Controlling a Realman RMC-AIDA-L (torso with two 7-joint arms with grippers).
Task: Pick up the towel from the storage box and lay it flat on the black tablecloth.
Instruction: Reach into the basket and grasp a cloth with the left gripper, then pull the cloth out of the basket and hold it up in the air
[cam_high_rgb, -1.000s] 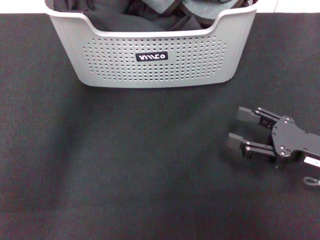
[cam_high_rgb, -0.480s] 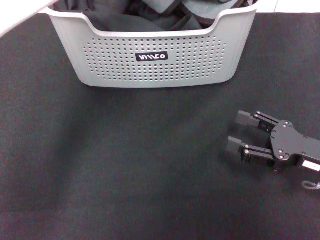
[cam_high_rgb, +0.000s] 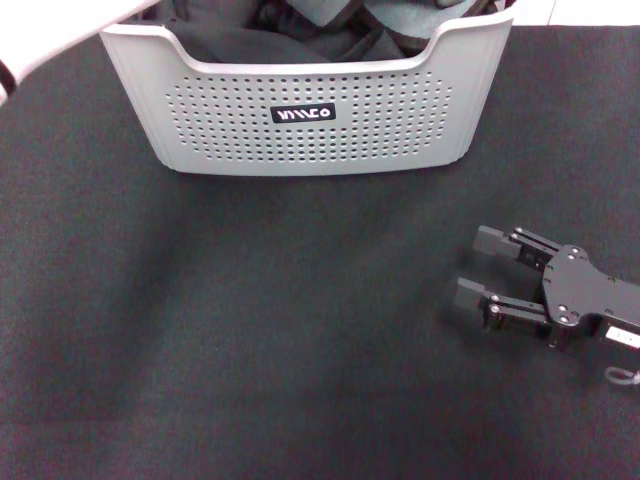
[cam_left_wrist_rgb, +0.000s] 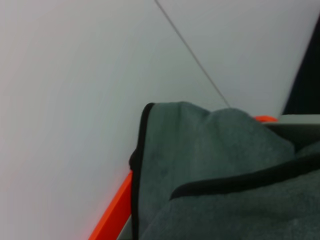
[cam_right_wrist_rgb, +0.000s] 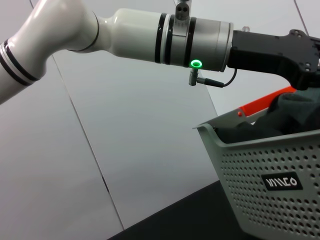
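Observation:
The storage box (cam_high_rgb: 310, 130) stands at the far middle of the black tablecloth (cam_high_rgb: 250, 340), filled with dark and grey cloths. The left wrist view shows the towel (cam_left_wrist_rgb: 215, 165) close up: grey face, black edging, an orange strip beside it. In the right wrist view my left arm reaches over the box (cam_right_wrist_rgb: 270, 170), and my left gripper (cam_right_wrist_rgb: 302, 75) sits right above the grey cloth (cam_right_wrist_rgb: 295, 107) at the box's far side. My right gripper (cam_high_rgb: 470, 265) rests low over the tablecloth at the right, open and empty.
My left arm's white link (cam_high_rgb: 60, 30) crosses the head view's far left corner, beside the box's left wall. A pale wall or floor (cam_right_wrist_rgb: 125, 150) lies behind the box. Bare tablecloth spreads in front of the box and to its left.
My left arm's white link has come further into the head view's far left corner. My right gripper has hardly moved, still open.

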